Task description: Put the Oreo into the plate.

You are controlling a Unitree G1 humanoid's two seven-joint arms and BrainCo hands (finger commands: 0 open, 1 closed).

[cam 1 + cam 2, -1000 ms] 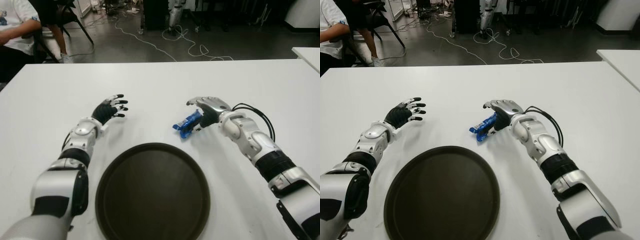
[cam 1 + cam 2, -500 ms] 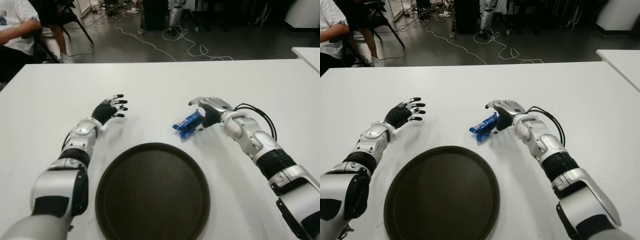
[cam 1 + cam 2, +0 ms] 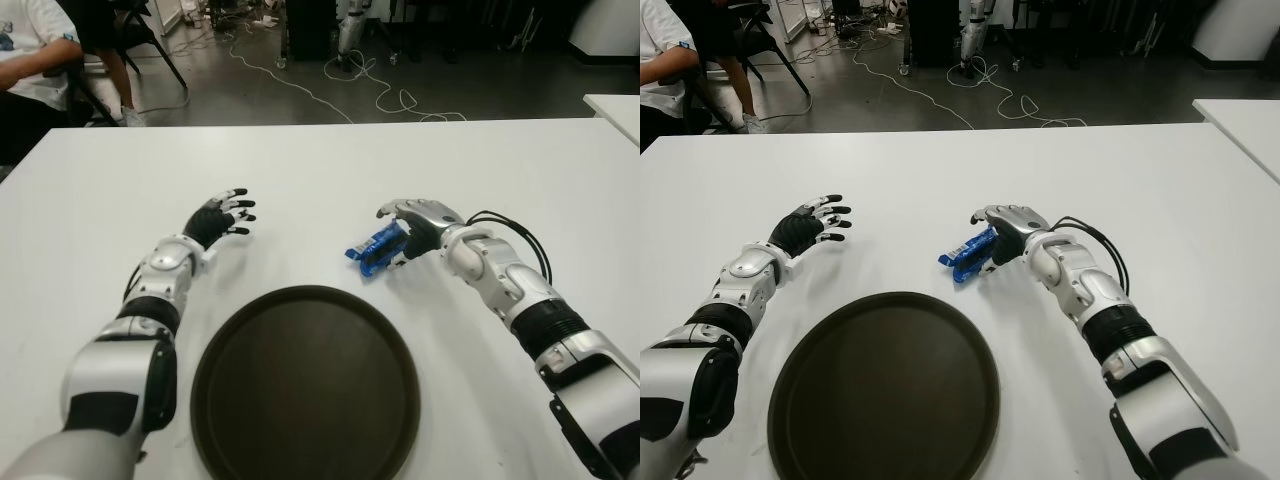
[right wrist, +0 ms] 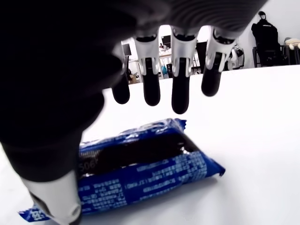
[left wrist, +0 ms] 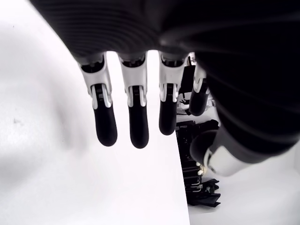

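- Nearest the robot, on the white table [image 3: 560,190]: plate [image 3: 305,385], round, dark brown, matt, with a low raised rim; nothing lies in it.
- Beyond the plate's far edge, slightly to the right: Oreo [image 3: 375,246], a small blue printed foil packet, glossy and crinkled, lying flat on the table, apart from the plate.
- Right hand [image 3: 415,228]: arched over the packet's right end, fingers [image 4: 180,93] extended above the wrapper, thumb low beside it; not yet closed on anything.
- Step in hand, as judged: the grasp; nothing is lifted yet. Next move calls for closing fingers and thumb across the thin, slippery wrapper, then lifting it toward the plate.
- Left hand [image 3: 222,217]: idle, left of the Oreo and well apart from it, fingers spread, holding nothing.
- Farthest: grey floor with loose cables [image 3: 330,90]; a seated person [image 3: 30,60] at far left.
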